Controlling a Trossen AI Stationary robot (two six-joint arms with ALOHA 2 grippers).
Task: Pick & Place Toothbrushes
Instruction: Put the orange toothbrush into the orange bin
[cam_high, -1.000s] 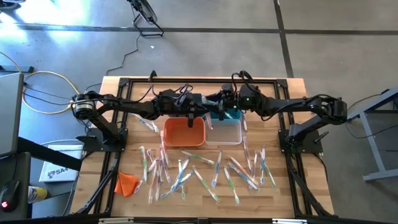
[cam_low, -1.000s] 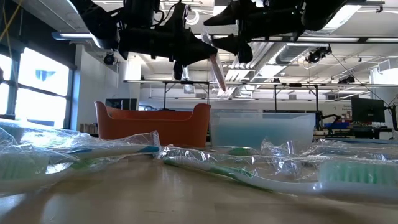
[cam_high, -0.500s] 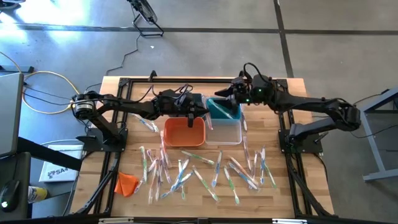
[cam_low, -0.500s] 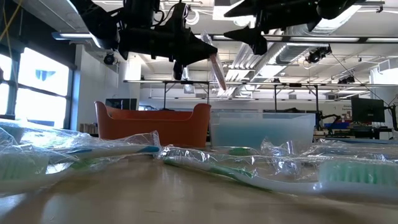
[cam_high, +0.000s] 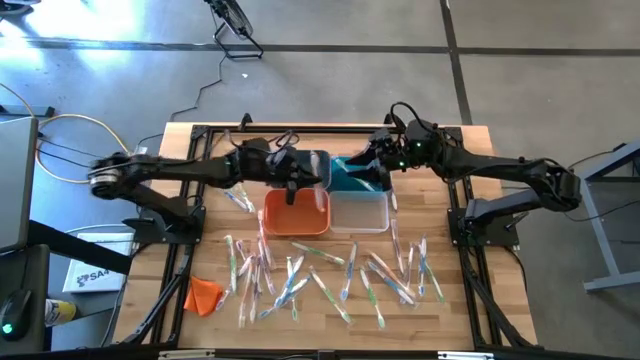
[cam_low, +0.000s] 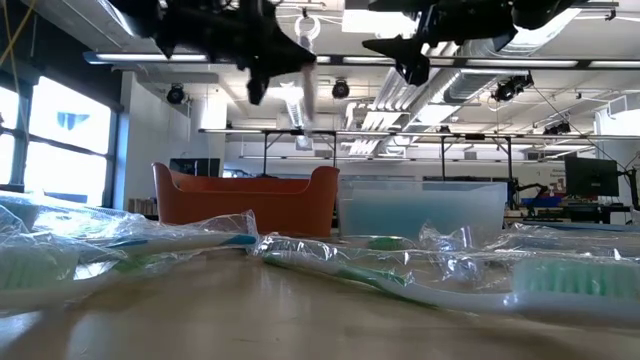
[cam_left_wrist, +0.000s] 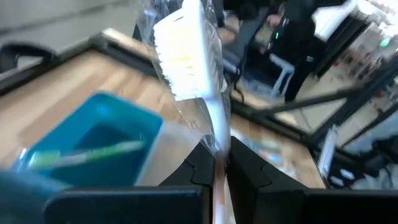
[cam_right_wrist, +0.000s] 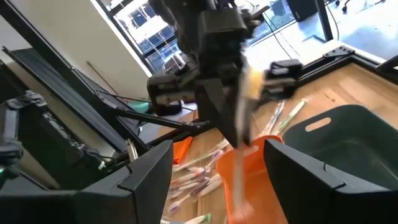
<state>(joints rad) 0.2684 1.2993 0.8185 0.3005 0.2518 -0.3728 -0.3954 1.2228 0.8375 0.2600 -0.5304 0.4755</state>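
Counter (cam_high: 440, 310): pale wood planks, black metal frame round the edges; left arm and right arm both reach in over the far half

Left hand (cam_left_wrist: 219, 163): fingers together, clamped on a white-handled toothbrush (cam_left_wrist: 198, 74) in a crinkled clear wrapper; white bristle head stands up and away from the fingers, shiny film loose around it; in the high view the left hand (cam_high: 298, 178) hangs above the far end of the orange bin (cam_high: 296, 212); in the low view the held toothbrush (cam_low: 303, 100) hangs nearly upright above the bins

Right hand (cam_high: 376, 166): fingers spread wide, nothing between them; sits over the teal bin (cam_high: 352, 176) at the far side; the right wrist view looks between its two dark blocky fingers (cam_right_wrist: 148, 180) at the left hand (cam_right_wrist: 231, 124) and its blurred toothbrush

Bins: orange bin is opaque plastic, rectangular with rounded corners and raised handle ends; clear bin (cam_high: 362, 214) just beside it, translucent walls, bluish tint in the low view; teal bin holds at least one green-handled stick (cam_left_wrist: 87, 153); dark grey bin (cam_right_wrist: 348, 147) has smooth matte walls and a slot handle

Loose toothbrushes (cam_high: 330, 272): scattered flat across the near half of the counter, thin sticks with white, green and blue handles, glossy wrinkled wrappers, some crossing; a few lie beside the bins

Orange cloth lump (cam_high: 203, 294): soft, folded, at the near left corner, apart from the scatter
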